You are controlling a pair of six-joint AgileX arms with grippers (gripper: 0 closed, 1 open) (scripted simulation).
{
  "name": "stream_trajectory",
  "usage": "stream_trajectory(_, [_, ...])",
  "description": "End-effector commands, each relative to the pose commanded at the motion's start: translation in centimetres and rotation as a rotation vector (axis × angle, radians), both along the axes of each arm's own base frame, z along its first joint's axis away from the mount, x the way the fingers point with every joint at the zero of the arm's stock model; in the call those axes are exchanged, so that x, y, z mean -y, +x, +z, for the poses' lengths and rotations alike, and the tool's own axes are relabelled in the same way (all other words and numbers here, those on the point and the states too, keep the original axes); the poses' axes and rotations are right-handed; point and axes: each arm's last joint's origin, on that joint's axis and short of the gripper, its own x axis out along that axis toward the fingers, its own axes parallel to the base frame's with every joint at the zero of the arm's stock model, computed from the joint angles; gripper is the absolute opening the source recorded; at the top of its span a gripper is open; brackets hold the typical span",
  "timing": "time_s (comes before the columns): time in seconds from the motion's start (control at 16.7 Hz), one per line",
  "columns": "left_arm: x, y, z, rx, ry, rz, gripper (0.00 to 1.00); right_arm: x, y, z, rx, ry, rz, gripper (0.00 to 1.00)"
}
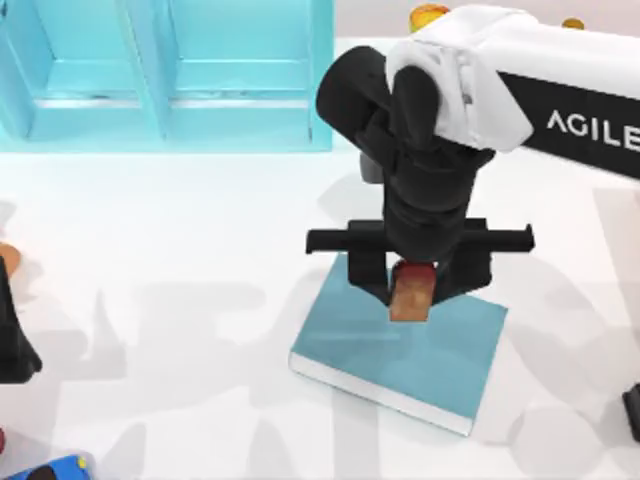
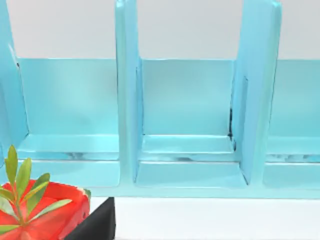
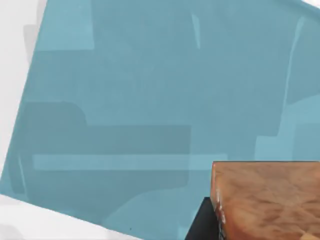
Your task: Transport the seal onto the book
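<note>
My right tool [image 1: 412, 285] pinches the seal [image 1: 411, 297], which hangs upright directly below it, over the book [image 1: 400, 345] lying flat on the counter [image 1: 180, 260]. Straight down is the way. My left arm sits parked at the counter's left edge.

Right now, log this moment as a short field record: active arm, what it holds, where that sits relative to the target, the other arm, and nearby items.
active arm: right gripper, over the book
held object: seal, gripped between the fingers
target: book, teal, lying flat on the white table
seal vs book: above the cover's far part; contact cannot be told
idle arm: left gripper, parked at the table's left edge
nearby: light-blue shelf unit at the far side; red plant pot near the left gripper
</note>
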Motion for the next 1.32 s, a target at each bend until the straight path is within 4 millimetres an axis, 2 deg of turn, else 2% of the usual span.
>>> stream_trajectory(0.42, [0.0,0.0,0.0,0.000,0.000,0.000,1.00,0.0,0.0,0.0,0.000,0.000,0.000,0.98])
stream_trajectory(1.02, [0.0,0.0,0.0,0.000,0.000,0.000,1.00,0.0,0.0,0.1,0.000,0.000,-0.001,1.00])
stream_trajectory(1.32, [0.0,0.0,0.0,0.000,0.000,0.000,1.00,0.0,0.1,2.5,-0.001,-0.001,-0.001,1.00])
